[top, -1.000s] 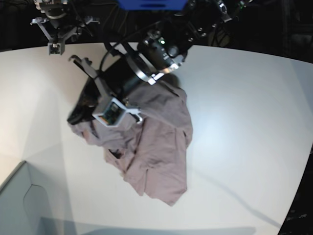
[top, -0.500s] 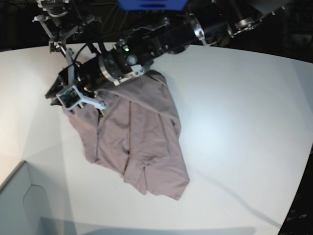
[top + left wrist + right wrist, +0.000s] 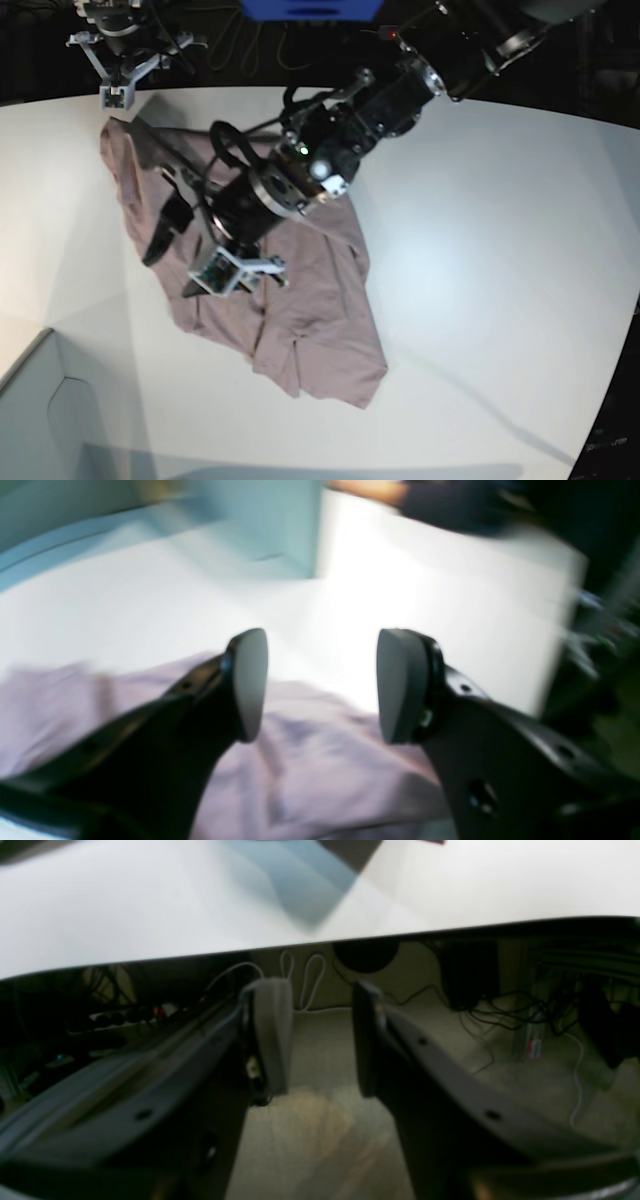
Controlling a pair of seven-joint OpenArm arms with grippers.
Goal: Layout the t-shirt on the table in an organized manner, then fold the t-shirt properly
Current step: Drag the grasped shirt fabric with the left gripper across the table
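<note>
Nearest, a pale grey-blue box (image 3: 40, 410) sits at the bench (image 3: 500, 250) corner. Beyond it the t-shirt (image 3: 300, 300) lies on the white bench, spread partly open but creased and skewed, so the layout looks unfinished and no fold is made. Over it hangs the left gripper (image 3: 320, 685), jaws apart, holding nothing. Farthest, past the bench edge, the right gripper (image 3: 315, 1035) hangs over the floor, jaws apart and empty.

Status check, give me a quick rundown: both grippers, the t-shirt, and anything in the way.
Left gripper open, empty, above the t-shirt. Right gripper open, empty, beyond the table edge. T-shirt rumpled, not laid flat. Nothing blocking.
</note>
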